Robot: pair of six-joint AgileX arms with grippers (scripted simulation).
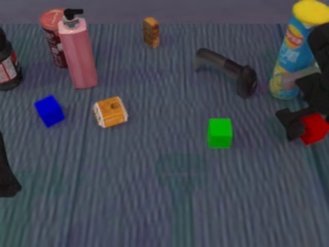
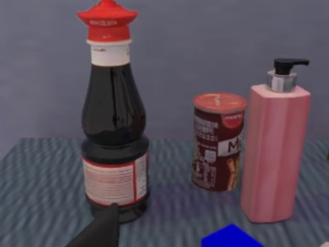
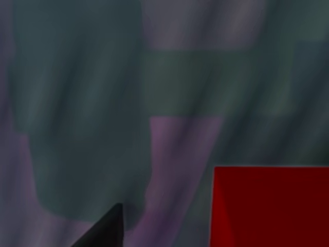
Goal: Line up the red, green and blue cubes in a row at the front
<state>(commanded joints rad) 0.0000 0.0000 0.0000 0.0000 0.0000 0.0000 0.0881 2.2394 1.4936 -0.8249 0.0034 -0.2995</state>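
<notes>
The red cube (image 1: 314, 128) sits at the table's right edge, and my right gripper (image 1: 304, 126) is down around it. In the right wrist view one dark finger (image 3: 105, 229) stands apart from the red cube (image 3: 270, 206), so the gripper is open. The green cube (image 1: 220, 133) rests right of centre. Far to the left lies the blue cube (image 1: 49, 110), whose top corner (image 2: 231, 237) shows in the left wrist view. My left gripper (image 1: 6, 177) is parked at the left edge, open, with one finger (image 2: 103, 231) in view.
At the back left stand a dark sauce bottle (image 1: 6, 67), a red can (image 1: 53, 36) and a pink pump bottle (image 1: 77, 49). An orange-and-white box (image 1: 110, 112), a small orange block (image 1: 151, 32), a dark scanner (image 1: 229, 69) and a chips tube (image 1: 295, 49) also stand on the table.
</notes>
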